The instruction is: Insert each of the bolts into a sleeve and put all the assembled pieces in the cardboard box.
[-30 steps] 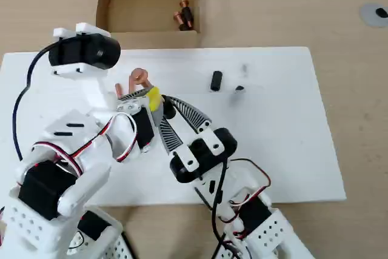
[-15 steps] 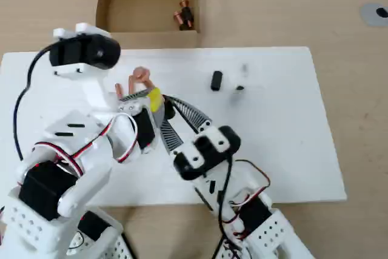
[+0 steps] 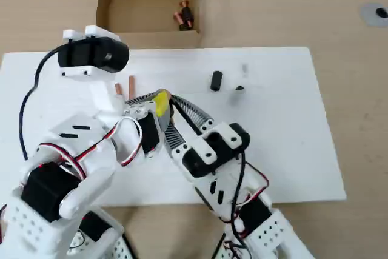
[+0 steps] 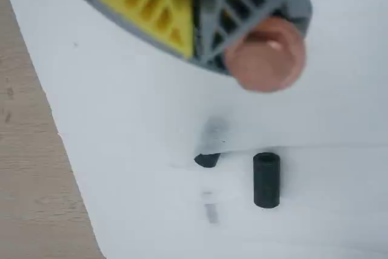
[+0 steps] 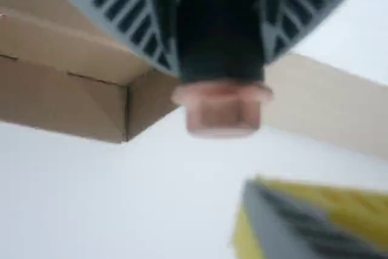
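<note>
Right wrist view: right hand (image 5: 221,59) clamped on sleeve (image 5: 221,22) with bolt (image 5: 222,110) inside; left wrist view: spare sleeve (image 4: 267,180) on white mat (image 4: 139,150).

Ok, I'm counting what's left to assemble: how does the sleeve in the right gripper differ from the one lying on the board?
The held sleeve is clamped in the right gripper; the loose sleeve lies on its side on the white board, touched by nothing. The held sleeve shows a copper bolt head at its end; the loose sleeve shows no bolt. Both are black cylinders.
</note>
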